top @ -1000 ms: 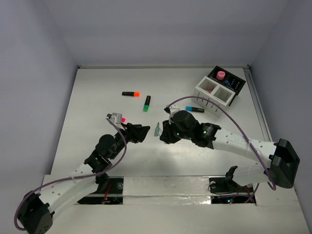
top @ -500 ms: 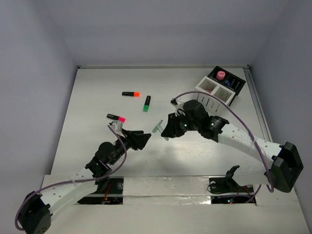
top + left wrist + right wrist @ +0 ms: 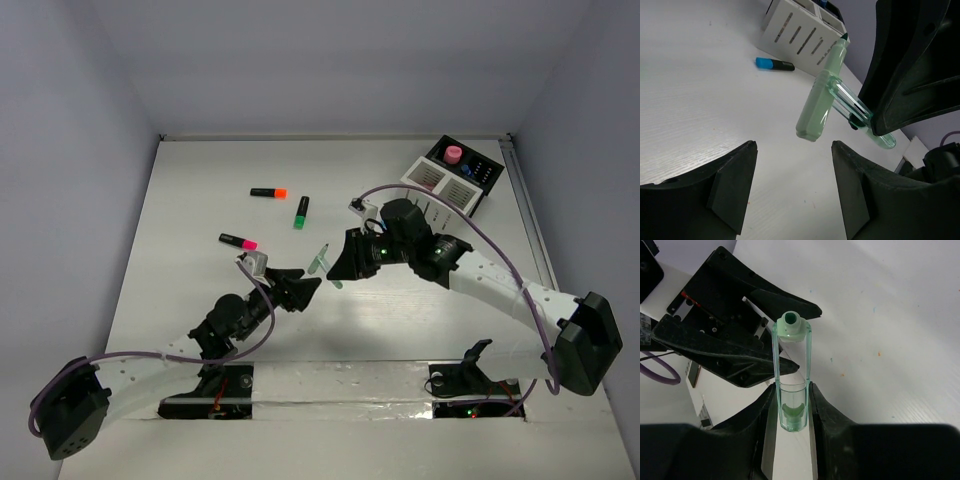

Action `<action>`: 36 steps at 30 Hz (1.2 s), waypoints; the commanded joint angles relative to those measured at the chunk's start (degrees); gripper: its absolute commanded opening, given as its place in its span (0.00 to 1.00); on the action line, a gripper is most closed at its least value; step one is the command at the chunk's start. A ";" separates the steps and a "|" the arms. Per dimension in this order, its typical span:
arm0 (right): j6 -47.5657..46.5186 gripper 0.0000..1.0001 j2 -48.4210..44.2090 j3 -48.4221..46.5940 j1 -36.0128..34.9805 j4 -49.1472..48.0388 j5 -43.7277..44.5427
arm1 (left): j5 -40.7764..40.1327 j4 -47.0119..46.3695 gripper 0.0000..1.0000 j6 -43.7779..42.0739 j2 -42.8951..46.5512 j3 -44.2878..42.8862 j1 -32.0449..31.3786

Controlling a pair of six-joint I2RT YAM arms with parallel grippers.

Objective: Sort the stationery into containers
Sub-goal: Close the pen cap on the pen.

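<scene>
**Green T-shaped piece (image 3: 320, 260) clamped in right gripper (image 3: 343, 265)**

Its clear stem is pinched by that gripper, off the worktop (image 3: 190, 270) and well short of the white slatted box (image 3: 440, 186). The left gripper (image 3: 303, 290), jaws apart and empty, hangs just beyond the piece, farther from that box. The black box (image 3: 478, 172) joined to it holds a pink round thing (image 3: 453, 153). The green bar's dark tip points toward the white box.

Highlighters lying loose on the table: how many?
4: orange-capped highlighter, green-capped highlighter, pink-capped highlighter left of centre; blue-capped highlighter beside the white box, left wrist view only. More may be hidden.
</scene>
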State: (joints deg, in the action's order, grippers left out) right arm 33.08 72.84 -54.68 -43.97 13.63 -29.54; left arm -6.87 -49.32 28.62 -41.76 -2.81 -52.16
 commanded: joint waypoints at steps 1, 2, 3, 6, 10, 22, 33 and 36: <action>1.02 0.00 -0.86 -2.89 0.28 -2.82 -3.59 | -2.62 -5.61 0.58 -2.69 0.71 -1.94 -0.57; 1.28 0.00 -0.68 -2.63 0.28 -3.25 -4.29 | -2.71 -5.96 0.58 -2.95 0.63 -1.94 -0.57; 1.55 0.00 -0.59 -2.46 0.28 -3.69 -4.65 | -2.62 -6.40 0.58 -3.57 0.19 -1.94 -1.09; 2.43 0.00 -0.42 -1.84 0.28 -5.10 -5.53 | -2.62 -6.93 0.55 -4.45 -1.04 -2.37 -1.10; 2.60 0.00 -0.07 -1.93 0.28 -5.02 -6.32 | -4.11 -7.11 0.51 -5.07 -1.13 -2.46 -2.24; 2.78 0.00 0.64 -0.61 0.28 -4.05 -7.37 | -7.98 -7.11 0.45 -7.18 0.10 -2.99 -5.06; 2.69 0.00 1.34 0.10 0.28 -3.61 -8.25 | -8.95 -7.46 0.32 -8.41 -1.66 -4.31 -7.16; 2.95 0.00 1.25 0.10 0.28 -3.61 -8.25 | -9.03 -6.94 0.16 -8.49 -1.75 -4.57 -7.16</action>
State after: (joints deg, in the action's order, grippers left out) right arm 35.83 73.91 -54.59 -43.90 11.88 -36.23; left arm -15.29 -53.47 21.04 -43.48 -4.64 -58.92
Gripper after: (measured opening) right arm 0.309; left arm 0.197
